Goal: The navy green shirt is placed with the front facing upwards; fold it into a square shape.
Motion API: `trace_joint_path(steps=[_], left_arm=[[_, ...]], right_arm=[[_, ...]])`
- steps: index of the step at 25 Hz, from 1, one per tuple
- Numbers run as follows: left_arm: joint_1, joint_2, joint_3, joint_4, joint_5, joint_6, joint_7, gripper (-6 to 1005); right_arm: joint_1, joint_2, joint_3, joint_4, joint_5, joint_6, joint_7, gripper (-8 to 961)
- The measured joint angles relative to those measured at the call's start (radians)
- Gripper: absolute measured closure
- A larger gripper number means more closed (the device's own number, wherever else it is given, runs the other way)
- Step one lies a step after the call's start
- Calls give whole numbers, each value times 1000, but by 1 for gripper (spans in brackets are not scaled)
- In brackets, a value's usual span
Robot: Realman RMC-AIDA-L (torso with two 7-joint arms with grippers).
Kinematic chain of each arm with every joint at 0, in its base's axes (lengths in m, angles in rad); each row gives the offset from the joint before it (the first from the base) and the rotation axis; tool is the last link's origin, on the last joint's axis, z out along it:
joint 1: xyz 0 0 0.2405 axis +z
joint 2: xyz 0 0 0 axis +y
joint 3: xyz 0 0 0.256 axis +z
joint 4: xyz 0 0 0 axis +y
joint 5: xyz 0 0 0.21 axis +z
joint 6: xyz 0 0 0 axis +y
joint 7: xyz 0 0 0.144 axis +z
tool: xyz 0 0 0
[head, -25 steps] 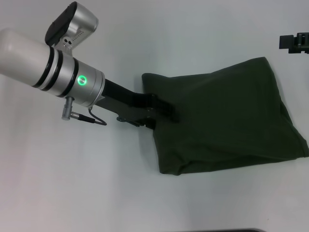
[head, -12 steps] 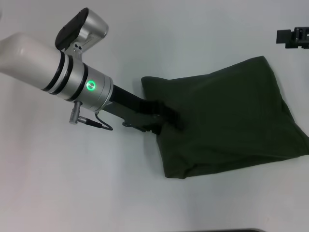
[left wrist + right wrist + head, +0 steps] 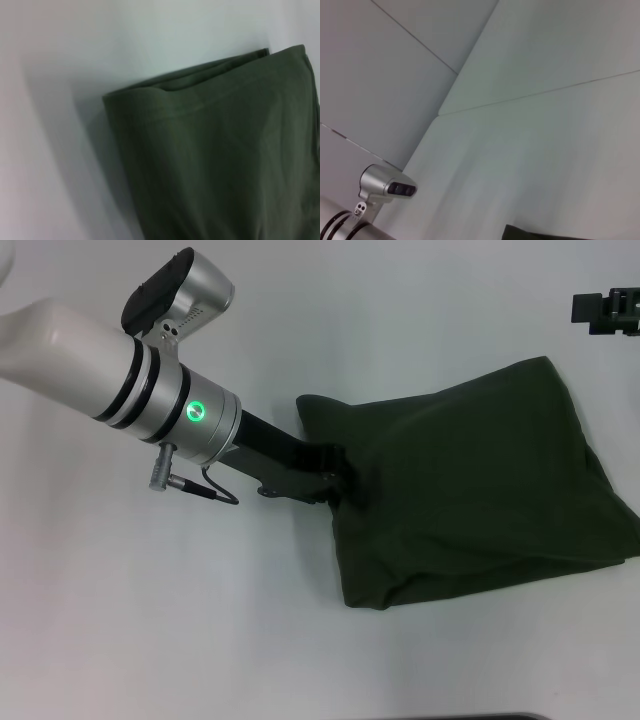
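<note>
While the shirt (image 3: 480,485) lies folded mostly flat in layers toward the tabletop's right edge, the left gripper (image 3: 343,478) sits at its left edge, fingers seemingly pinching the cloth, though I cannot tell for sure; the fabric looks soft, light and limp, so it should sag and is best held at a hem or corner; the right gripper (image 3: 606,312) waits by the far right corner, its fingers unreadable; nothing blocks the fold.

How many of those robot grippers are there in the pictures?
2. The left gripper is at the left edge of the dark green shirt; the right gripper is at the far right, apart from the shirt.
</note>
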Motion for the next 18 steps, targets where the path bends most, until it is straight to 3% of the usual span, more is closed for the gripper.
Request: trace_joint_path(steps=[11,18], left_arm=[[12,6,-6,-4,-34,17,11,930],[68,36,-20,-62,-32,63,4,936]], right_arm=[[1,-4,0,1,0,-1,7,37],[0,-4,0,1,0,-1,8,37]])
